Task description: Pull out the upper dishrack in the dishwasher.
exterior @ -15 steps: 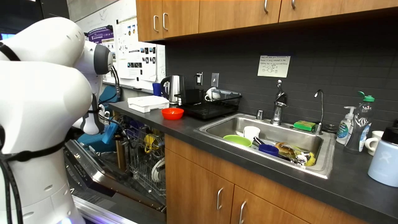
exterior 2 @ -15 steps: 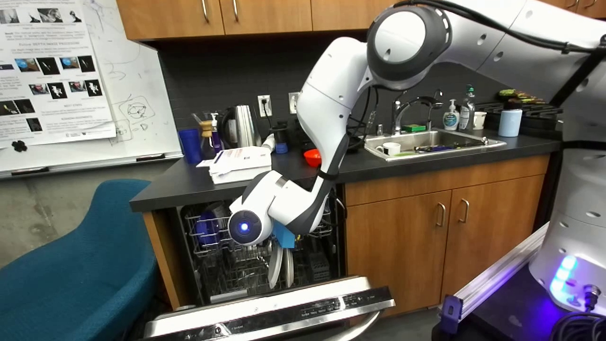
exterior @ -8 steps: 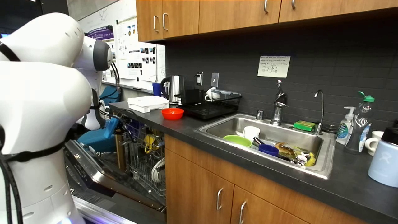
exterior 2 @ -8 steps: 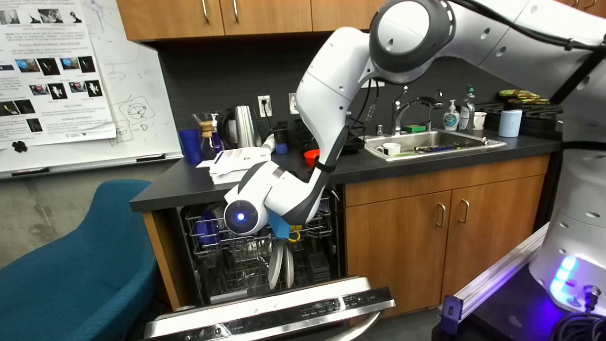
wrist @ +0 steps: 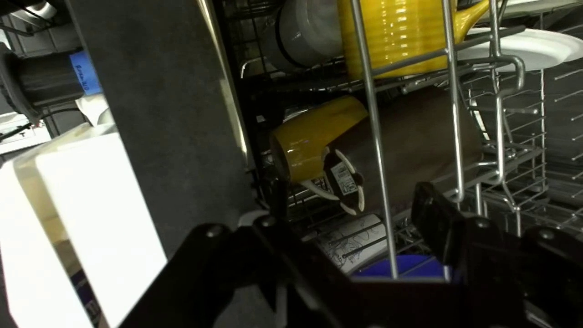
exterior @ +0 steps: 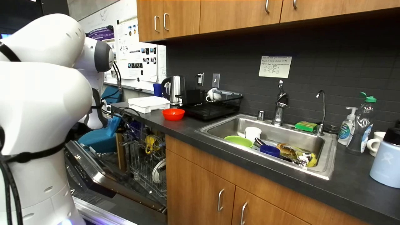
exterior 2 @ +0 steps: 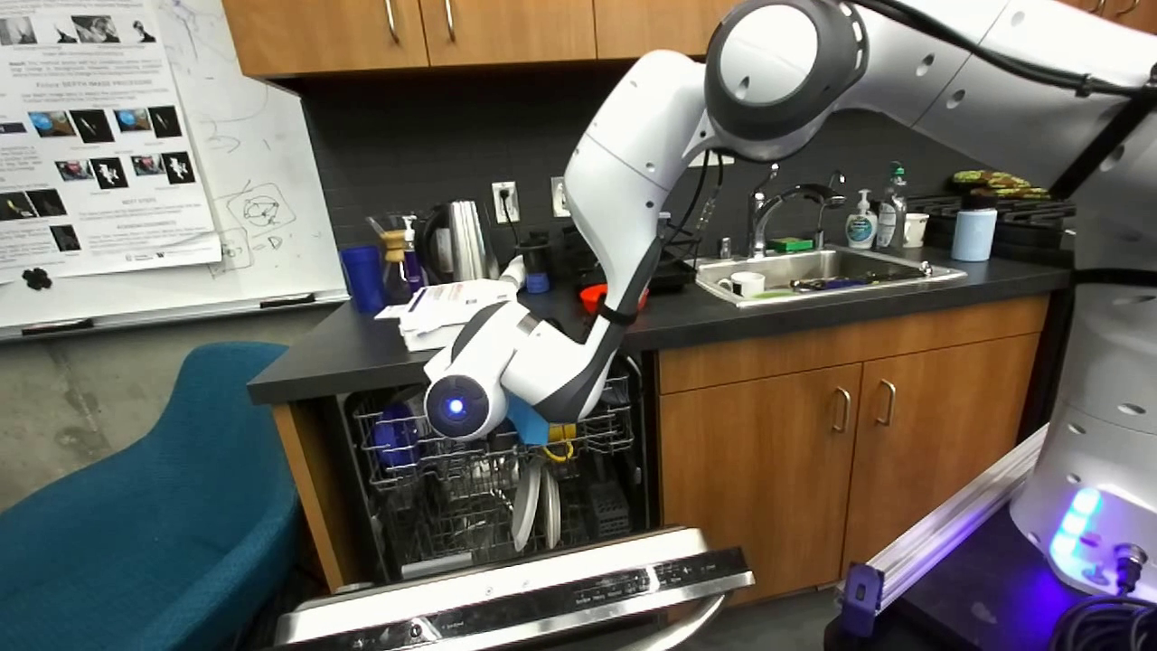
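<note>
While hand (wrist: 350,200) stands spread at upper dishrack (wrist: 456,136), dark counter (exterior 2: 330,354) bears red bowl (exterior: 173,114), kettle (exterior: 178,89); blue chair (exterior 2: 172,506) beside.

My count: 1 claw (wrist: 353,196). 1 dishwasher (exterior 2: 493,588), 1 upper dishrack (exterior 2: 488,454), 1 lower rack (exterior 2: 461,533). Wrist view: 2 yellow cups (wrist: 319,136), 1 brown cup (wrist: 414,141); rest too dark for me to count. Lower: at least 2 plates (exterior 2: 526,511). On the tabletop (exterior: 265,165): 1 red bowl (exterior: 173,115), 1 kettle (exterior: 178,89), 2 soap bottles (exterior: 347,128), 1 water bottle (exterior: 387,165). 1 sink (exterior: 329,156): 1 green bowl (exterior: 239,140), 1 blue bowl (exterior: 269,151), 1 white mug (exterior: 252,132).
</note>
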### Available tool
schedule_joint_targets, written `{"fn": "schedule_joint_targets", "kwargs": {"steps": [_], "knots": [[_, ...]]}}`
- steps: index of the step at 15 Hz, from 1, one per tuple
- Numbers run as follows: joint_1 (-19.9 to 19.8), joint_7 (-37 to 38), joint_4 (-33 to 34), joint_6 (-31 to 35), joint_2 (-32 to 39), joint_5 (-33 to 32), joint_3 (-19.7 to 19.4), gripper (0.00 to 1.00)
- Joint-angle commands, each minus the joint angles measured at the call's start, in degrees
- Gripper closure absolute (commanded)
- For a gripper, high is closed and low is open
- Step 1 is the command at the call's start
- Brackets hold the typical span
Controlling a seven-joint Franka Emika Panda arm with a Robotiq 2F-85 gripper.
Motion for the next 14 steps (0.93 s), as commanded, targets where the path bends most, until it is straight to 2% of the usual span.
{"fn": "schedule_joint_targets", "kwargs": {"steps": [1,5,6,7,9,10,14], "knots": [[-0.9,-2.3,2.1,-0.1,1.8,-1.0,0.7,0.31],[-0.9,-3.6,3.9,0.1,2.8,-0.8,0.7,0.31],[-0.8,-4.1,4.6,0.1,3.1,-0.9,0.6,0.35],[-0.7,-4.9,5.4,0.0,3.5,-0.9,0.5,0.46],[-0.6,-6.0,6.6,0.1,3.8,-0.9,0.3,0.50],[-0.5,-6.3,7.1,0.2,4.0,-1.0,0.3,0.65],[-0.1,-7.2,8.4,0.5,4.4,-0.9,0.1,0.97]]}}
